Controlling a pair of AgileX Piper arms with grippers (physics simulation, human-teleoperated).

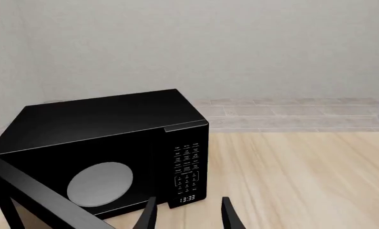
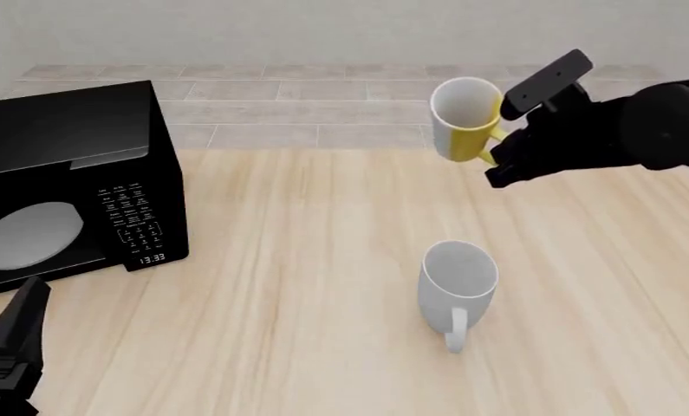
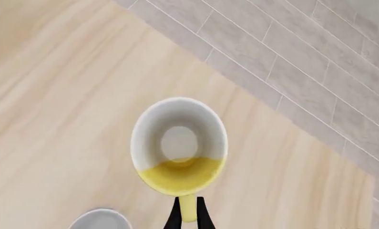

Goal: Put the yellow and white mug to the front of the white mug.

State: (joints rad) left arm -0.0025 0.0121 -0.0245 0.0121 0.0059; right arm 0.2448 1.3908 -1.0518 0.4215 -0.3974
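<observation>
The yellow and white mug (image 2: pixel 465 120) hangs in the air above the far side of the table, its mouth tilted toward the camera. My right gripper (image 2: pixel 503 137) is shut on its yellow handle. In the right wrist view the same mug (image 3: pixel 179 148) shows its pale inside, with the fingers (image 3: pixel 202 217) pinching the handle. The white mug (image 2: pixel 457 283) stands upright on the table nearer the front, handle pointing forward; its rim (image 3: pixel 100 220) just shows in the right wrist view. My left gripper (image 1: pixel 189 214) is open and empty at the front left, beside the microwave.
A black microwave (image 2: pixel 67 186) stands at the left of the table (image 2: pixel 298 286), its clock reading 13:33; the left wrist view shows it close (image 1: pixel 107 148). A grey tiled strip (image 2: pixel 286 95) runs along the table's far edge.
</observation>
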